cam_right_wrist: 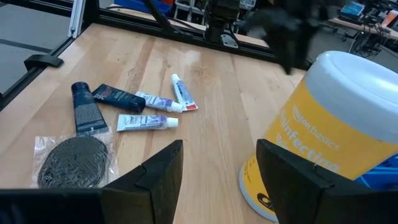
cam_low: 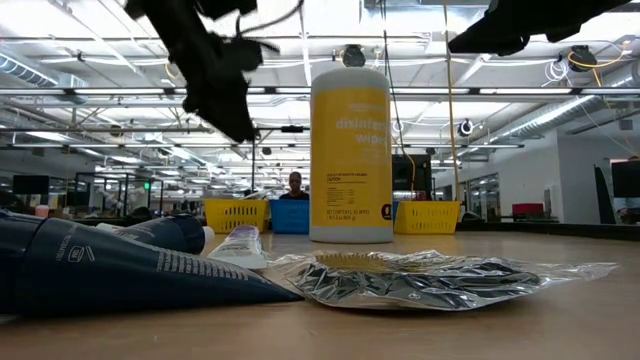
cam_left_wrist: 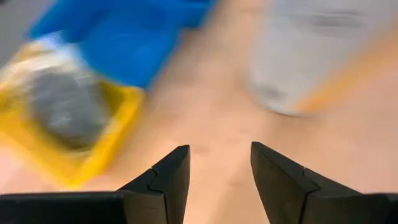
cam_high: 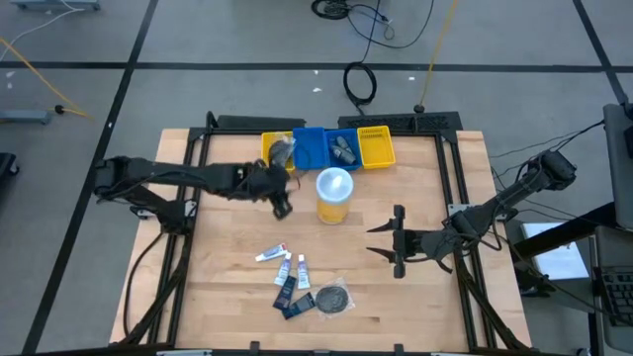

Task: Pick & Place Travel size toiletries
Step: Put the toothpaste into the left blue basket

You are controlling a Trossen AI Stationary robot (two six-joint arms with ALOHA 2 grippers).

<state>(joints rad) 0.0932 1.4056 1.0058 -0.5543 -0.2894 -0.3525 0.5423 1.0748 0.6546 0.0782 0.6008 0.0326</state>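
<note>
Toiletries are lying in a cluster on the table [cam_high: 218,287] at about 6 o'clock from the yellow canister [cam_high: 334,195]: three white tubes [cam_high: 287,265], two navy tubes [cam_high: 289,295] and a round grey packet [cam_high: 333,299] in clear wrap, the packet sitting at 3 o'clock of the navy tubes. More items are resting in the bins [cam_high: 327,146] at 12 o'clock of the canister, a grey packet [cam_left_wrist: 65,112] filling the yellow bin [cam_left_wrist: 93,146] at the row's 9 o'clock end and small dark pieces [cam_high: 345,148] sitting in a blue bin. Left gripper [cam_high: 281,205] is hovering above the table at 9 o'clock of the canister, just below that yellow bin, its fingers [cam_left_wrist: 163,183] standing spread with nothing between them. Right gripper [cam_high: 398,240] is waiting at 4 o'clock of the canister, well apart from the cluster, its fingers [cam_right_wrist: 155,174] also standing apart and holding nothing.
</note>
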